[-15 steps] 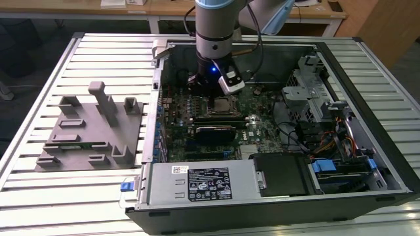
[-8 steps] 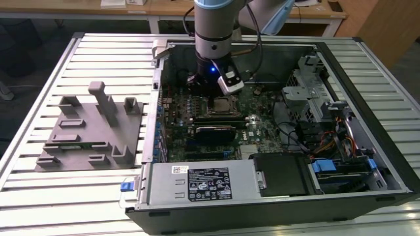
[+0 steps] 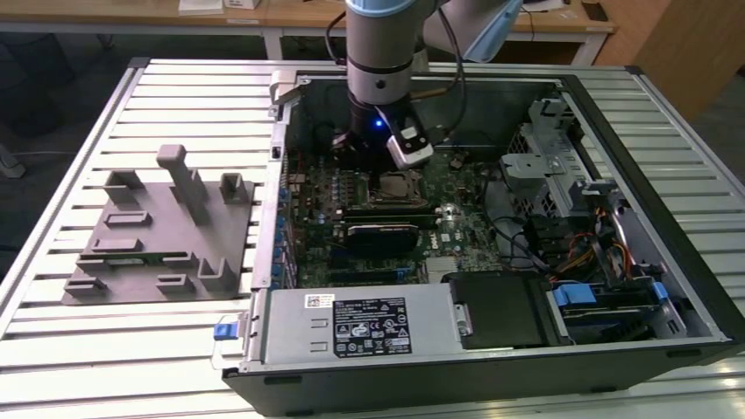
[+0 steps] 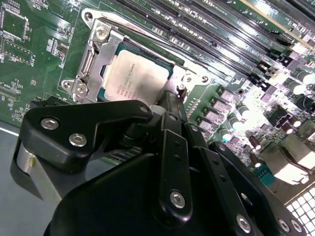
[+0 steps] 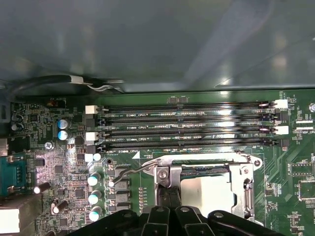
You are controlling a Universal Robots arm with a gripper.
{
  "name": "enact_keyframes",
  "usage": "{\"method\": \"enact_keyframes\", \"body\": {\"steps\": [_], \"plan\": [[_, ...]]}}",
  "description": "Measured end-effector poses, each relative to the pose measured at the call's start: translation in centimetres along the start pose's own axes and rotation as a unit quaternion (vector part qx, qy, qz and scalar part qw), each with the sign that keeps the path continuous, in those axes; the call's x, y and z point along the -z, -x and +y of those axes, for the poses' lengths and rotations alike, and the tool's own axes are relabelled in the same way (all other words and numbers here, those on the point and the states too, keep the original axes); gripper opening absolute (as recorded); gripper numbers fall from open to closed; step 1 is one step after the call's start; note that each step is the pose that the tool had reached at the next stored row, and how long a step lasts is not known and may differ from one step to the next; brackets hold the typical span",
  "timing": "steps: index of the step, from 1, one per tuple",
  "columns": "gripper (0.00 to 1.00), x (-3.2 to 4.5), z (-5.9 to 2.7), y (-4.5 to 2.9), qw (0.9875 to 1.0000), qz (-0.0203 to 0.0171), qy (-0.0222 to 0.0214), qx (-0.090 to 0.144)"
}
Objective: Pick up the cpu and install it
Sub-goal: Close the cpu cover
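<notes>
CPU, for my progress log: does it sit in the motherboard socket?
Yes, in the second wrist view the cpu lies flat inside the metal socket frame.

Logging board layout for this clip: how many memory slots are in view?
4 memory slots, side by side in the first wrist view: that one nearest the case wall, two between, the last nearest the cpu. None seems hidden.

bg: wood desks at back | dark floor | slatted metal table front
</notes>
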State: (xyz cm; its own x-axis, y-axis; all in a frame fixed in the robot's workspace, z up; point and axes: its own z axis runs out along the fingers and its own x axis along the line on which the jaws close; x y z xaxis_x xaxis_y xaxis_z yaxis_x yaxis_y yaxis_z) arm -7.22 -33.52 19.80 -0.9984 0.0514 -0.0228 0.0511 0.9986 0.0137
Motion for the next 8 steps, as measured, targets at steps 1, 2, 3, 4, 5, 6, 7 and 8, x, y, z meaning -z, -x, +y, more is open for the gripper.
{"method": "enact_keyframes", "body": {"steps": [1, 2, 3, 4, 5, 6, 7, 8], "plan": [[0.11, 0.00, 0.00, 0.04, 1.0000, -0.0001, 0.0000, 0.000], [0.11, -0.01, 0.01, 0.09, 1.0000, -0.0001, 0.0000, 0.000], [0.11, -0.01, 0.01, 0.13, 1.0000, -0.0001, 0.0001, 0.000], [0.11, -0.01, 0.01, 0.16, 1.0000, -0.0001, 0.0001, 0.000], [0.11, -0.01, 0.01, 0.20, 1.0000, -0.0001, 0.0000, 0.000], [0.11, -0.01, 0.02, 0.24, 1.0000, -0.0001, 0.0001, 0.000], [0.11, -0.01, 0.02, 0.29, 1.0000, 0.0000, 0.0000, 0.000], [0.11, -0.01, 0.02, 0.33, 1.0000, 0.0000, 0.0000, 0.000]]}}
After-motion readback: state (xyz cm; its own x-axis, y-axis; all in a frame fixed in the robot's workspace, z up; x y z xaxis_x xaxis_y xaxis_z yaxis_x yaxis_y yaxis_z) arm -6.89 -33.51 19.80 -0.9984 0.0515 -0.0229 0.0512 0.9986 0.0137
